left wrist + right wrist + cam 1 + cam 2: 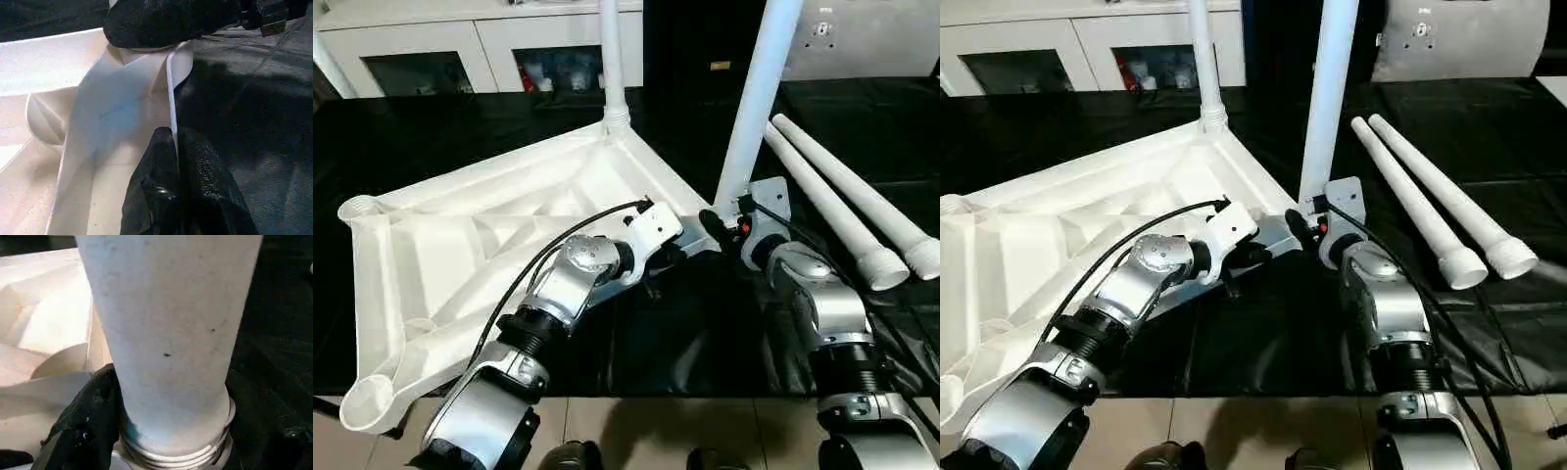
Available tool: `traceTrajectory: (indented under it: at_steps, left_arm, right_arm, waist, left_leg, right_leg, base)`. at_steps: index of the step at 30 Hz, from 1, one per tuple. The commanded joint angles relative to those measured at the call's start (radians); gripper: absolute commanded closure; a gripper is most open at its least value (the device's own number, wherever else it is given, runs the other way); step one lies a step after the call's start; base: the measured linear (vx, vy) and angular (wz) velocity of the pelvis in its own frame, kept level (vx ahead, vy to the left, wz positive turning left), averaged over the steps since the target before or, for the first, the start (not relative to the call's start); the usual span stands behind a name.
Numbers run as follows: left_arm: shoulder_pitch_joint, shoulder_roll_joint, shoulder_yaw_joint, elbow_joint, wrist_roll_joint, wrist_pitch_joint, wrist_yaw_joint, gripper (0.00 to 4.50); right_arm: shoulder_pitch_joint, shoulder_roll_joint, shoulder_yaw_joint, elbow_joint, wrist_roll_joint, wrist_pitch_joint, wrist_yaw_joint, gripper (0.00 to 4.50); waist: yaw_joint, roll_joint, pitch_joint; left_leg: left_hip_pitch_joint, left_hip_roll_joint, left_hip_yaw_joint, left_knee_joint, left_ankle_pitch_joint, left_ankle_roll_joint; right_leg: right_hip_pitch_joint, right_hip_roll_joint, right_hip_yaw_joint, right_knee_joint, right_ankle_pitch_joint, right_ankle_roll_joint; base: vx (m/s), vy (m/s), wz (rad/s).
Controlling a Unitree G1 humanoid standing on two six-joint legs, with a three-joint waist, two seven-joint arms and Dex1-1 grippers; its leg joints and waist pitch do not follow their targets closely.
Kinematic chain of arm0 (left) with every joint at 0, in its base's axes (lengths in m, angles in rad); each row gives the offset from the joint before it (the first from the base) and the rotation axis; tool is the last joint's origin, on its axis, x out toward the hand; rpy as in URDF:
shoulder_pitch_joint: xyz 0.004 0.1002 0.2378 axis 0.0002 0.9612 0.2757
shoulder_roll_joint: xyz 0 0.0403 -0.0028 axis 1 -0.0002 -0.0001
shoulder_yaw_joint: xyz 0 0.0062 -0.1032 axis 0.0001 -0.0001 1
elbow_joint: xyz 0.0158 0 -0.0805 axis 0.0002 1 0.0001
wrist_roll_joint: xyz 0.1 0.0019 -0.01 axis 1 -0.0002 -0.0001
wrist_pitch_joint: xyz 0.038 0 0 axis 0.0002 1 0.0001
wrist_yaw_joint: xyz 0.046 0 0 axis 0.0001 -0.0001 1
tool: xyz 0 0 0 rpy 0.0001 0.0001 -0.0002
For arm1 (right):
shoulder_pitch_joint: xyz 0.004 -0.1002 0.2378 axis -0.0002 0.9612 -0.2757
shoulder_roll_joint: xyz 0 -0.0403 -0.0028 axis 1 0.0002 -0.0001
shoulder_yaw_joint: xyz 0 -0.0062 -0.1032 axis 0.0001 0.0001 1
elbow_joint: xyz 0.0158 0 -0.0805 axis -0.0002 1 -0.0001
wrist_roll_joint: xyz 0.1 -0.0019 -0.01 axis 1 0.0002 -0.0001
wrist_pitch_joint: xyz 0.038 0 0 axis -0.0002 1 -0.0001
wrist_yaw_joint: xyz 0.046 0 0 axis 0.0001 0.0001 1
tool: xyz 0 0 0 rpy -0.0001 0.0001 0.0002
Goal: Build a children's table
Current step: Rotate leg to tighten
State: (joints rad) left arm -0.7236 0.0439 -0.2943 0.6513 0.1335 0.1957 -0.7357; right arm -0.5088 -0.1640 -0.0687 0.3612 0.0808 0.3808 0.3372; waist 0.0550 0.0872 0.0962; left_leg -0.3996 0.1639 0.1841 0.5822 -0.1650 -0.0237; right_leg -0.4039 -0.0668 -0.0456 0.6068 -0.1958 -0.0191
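Observation:
The children's table top (460, 245) lies upside down on the black worktable, ribbed underside up, with round sockets at its corners (360, 208). One white leg (612, 59) stands upright in the far corner socket. My left gripper (690, 245) is shut on the thin rim (170, 88) of the top near its right corner. My right gripper (726, 220) is closed around a second leg (756, 98), held nearly upright in that corner's socket. That leg's threaded end (176, 455) shows, with one black finger (88, 426) pressed against it. Two loose legs (837, 211) lie to the right.
The black-covered worktable (685, 333) ends just in front of my forearms, with tiled floor below. White cabinets (440, 49) stand behind it, and a grey unit (862, 39) at the back right. The loose legs point their threaded ends (901, 264) towards me.

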Motion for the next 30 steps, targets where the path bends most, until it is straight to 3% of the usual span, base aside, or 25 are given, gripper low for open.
traceTrajectory:
  at_steps: [1, 7, 14, 19, 24, 26, 29, 30]
  left_arm:
    - [-0.023, -0.061, -0.051, -0.008, -0.014, -0.064, -0.020, 4.50]
    - [-0.034, -0.014, -0.048, 0.024, 0.020, -0.098, 0.008, 4.50]
    - [-0.048, -0.009, -0.037, 0.048, 0.032, -0.115, 0.019, 4.50]
    - [-0.051, -0.005, -0.040, 0.063, 0.044, -0.130, 0.034, 4.50]
    - [-0.046, -0.008, -0.033, 0.067, 0.037, -0.142, 0.057, 4.50]
    - [-0.032, -0.011, -0.016, 0.021, -0.007, -0.111, 0.001, 4.06]
    - [-0.011, -0.013, -0.004, -0.042, -0.032, -0.087, -0.018, 3.95]
    - [0.004, 0.000, -0.004, -0.086, -0.029, -0.075, -0.013, 3.83]
  right_arm:
    - [0.014, 0.053, 0.055, 0.022, 0.029, 0.028, 0.032, 1.22]
    - [0.051, 0.025, 0.038, -0.025, 0.036, 0.028, 0.030, 0.68]
    - [0.149, -0.016, 0.014, -0.124, 0.049, -0.027, 0.082, 0.10]
    - [0.239, -0.048, -0.020, -0.227, 0.089, -0.057, 0.121, 0.10]
    - [0.281, -0.066, -0.038, -0.279, 0.109, -0.068, 0.137, 0.10]
    - [0.300, -0.074, -0.046, -0.311, 0.141, -0.034, 0.160, 0.00]
    - [0.320, -0.087, -0.054, -0.350, 0.170, 0.005, 0.178, 0.00]
    - [0.330, -0.100, -0.056, -0.378, 0.196, 0.021, 0.202, 0.00]
  waist:
    - [0.004, -0.020, -0.064]
    - [0.007, -0.020, -0.060]
    - [0.021, -0.016, -0.064]
    - [0.030, -0.020, -0.063]
    - [0.030, -0.020, -0.057]
    - [0.032, -0.022, -0.057]
    - [0.033, -0.022, -0.064]
    - [0.035, -0.020, -0.071]
  left_leg:
    - [0.017, 0.058, -0.031, -0.068, -0.191, 0.079]
    - [0.022, 0.063, -0.032, -0.075, -0.236, 0.063]
    - [0.021, 0.064, -0.030, -0.070, -0.182, 0.090]
    - [0.020, 0.066, -0.031, -0.072, -0.184, 0.099]
    - [0.021, 0.066, -0.032, -0.078, -0.233, 0.084]
    - [0.021, 0.067, -0.033, -0.079, -0.228, 0.082]
    - [0.019, 0.069, -0.033, -0.075, -0.188, 0.096]
    - [0.015, 0.071, -0.033, -0.067, -0.126, 0.122]
  right_leg:
    - [0.045, -0.085, 0.043, -0.088, -0.182, -0.205]
    - [0.042, -0.086, 0.044, -0.094, -0.239, -0.192]
    - [0.045, -0.089, 0.044, -0.087, -0.126, -0.207]
    - [0.047, -0.089, 0.042, -0.090, -0.141, -0.199]
    - [0.043, -0.090, 0.042, -0.101, -0.248, -0.180]
    - [0.043, -0.092, 0.044, -0.102, -0.251, -0.178]
    - [0.046, -0.091, 0.043, -0.092, -0.178, -0.192]
    - [0.048, -0.090, 0.042, -0.079, -0.063, -0.217]
  base:
    - [0.000, 0.000, 0.00]
    - [0.000, 0.000, 0.00]
    - [0.000, 0.000, 0.00]
    - [0.000, 0.000, 0.00]
    - [0.000, 0.000, 0.00]
    - [0.000, 0.000, 0.00]
    - [0.000, 0.000, 0.00]
    - [0.000, 0.000, 0.00]
